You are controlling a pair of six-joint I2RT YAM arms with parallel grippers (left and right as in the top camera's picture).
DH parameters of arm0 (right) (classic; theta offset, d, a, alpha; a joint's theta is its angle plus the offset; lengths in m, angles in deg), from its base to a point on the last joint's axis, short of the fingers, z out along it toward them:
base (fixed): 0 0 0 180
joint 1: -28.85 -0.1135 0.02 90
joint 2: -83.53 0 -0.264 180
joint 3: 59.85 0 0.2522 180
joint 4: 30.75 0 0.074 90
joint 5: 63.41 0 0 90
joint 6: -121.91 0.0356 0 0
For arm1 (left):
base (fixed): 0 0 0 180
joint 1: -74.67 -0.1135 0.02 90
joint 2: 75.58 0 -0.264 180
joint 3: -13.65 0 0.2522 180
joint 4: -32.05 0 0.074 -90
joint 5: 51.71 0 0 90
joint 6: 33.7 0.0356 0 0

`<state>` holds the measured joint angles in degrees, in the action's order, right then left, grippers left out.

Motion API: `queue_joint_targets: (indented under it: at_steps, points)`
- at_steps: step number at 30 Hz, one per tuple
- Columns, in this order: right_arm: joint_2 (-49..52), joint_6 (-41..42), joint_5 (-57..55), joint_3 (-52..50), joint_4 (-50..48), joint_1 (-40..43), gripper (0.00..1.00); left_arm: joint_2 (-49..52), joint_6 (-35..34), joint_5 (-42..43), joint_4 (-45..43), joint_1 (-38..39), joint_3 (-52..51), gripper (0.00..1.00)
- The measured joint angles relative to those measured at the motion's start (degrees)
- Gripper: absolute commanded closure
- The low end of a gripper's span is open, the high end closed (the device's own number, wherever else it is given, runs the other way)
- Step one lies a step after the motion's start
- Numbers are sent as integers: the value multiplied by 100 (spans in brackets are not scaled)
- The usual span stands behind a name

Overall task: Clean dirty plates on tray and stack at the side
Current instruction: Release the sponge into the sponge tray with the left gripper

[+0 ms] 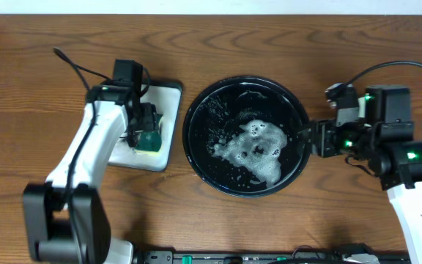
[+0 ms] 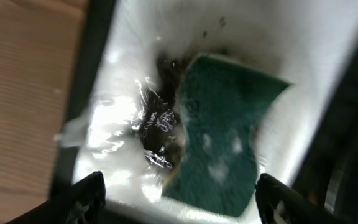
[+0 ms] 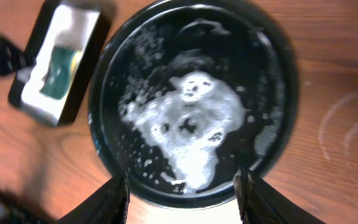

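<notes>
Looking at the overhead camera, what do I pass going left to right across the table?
The small white tray holding a green sponge → the large black tray with a patch of foam → the right hand at that tray's right rim.

The desk is brown wood with a bold grain and a smooth, low-sheen finish. The tray is black, hard and highly glossy, and its surface looks wet; whether it is plastic or lacquer cannot be told. White foam lies on it, frothy and bubbled, with loose specks around. The small tray has a smooth white inside gleaming with water, and a dark rim. The sponge shows a rough, fibrous green face over a soft yellow layer. The left fingers and right fingers look like matt black plastic
</notes>
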<state>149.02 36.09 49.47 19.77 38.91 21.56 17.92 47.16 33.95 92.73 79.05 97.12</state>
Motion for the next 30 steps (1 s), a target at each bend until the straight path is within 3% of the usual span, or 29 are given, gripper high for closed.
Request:
queue_joint_targets:
  at_steps: [3, 8, 9, 10, 11, 19, 30]
  points:
    - [-26, -136, -39, 0, -9, -376, 45, -623, 0, 98, 205, 0, 210, 21]
    - [-354, -382, -57, -2, -133, -1132, 36, -1801, 2, 267, 861, 0, 302, 21]
    - [-463, -426, -66, -2, -179, -1283, 31, -2015, 2, 286, 1021, 0, 306, 21]
    - [-575, -452, -66, -2, -240, -1421, 19, -2203, 2, 293, 1185, 0, 308, 21]
    - [-695, -476, -63, -2, -306, -1545, 1, -2382, 2, 295, 1346, 0, 310, 21]
    - [-1113, -579, -79, 0, -560, -1777, 1, -3362, 2, 317, 1912, 0, 310, 20]
    - [-1062, -597, -85, 0, 208, -1777, 1, -3451, 2, 317, 1912, 0, 310, 20]
